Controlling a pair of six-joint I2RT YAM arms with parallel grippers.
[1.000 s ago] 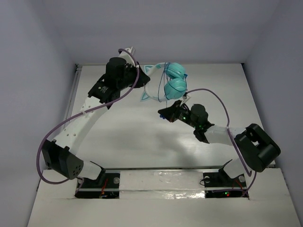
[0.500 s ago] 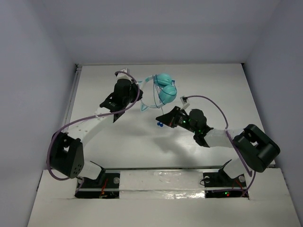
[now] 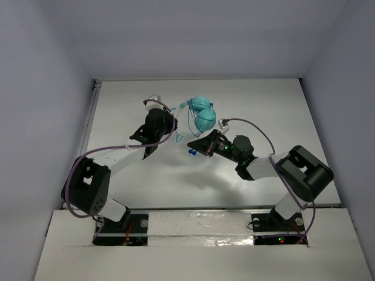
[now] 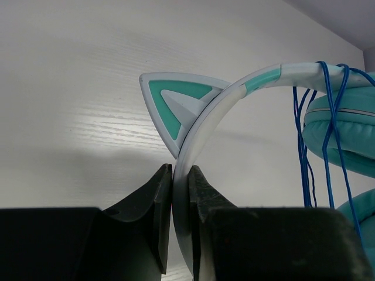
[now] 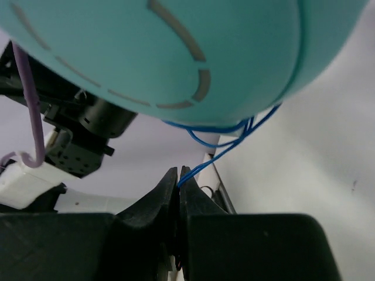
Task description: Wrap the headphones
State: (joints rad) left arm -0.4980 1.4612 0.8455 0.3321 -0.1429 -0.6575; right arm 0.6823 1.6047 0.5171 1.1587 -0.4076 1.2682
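The teal headphones (image 3: 201, 115) hang above the middle of the white table (image 3: 269, 105). My left gripper (image 3: 170, 127) is shut on their pale headband (image 4: 202, 120), just below a cat-ear trim piece (image 4: 176, 96). The dark-blue cord (image 4: 324, 126) runs in several turns over the teal cups (image 4: 343, 132). My right gripper (image 3: 195, 144) is shut on the cord (image 5: 220, 153) right under a cup (image 5: 176, 50), just below and right of the left gripper. A short blue cord end (image 3: 191, 152) hangs from the right gripper.
Purple arm cables (image 3: 258, 126) loop over both arms. A raised rail (image 3: 91, 111) runs along the table's left edge. Grey walls close the table in at the back and both sides.
The left arm has drawn the headphones down and towards the middle. The right gripper has moved left to just under the cups, still holding the cord.
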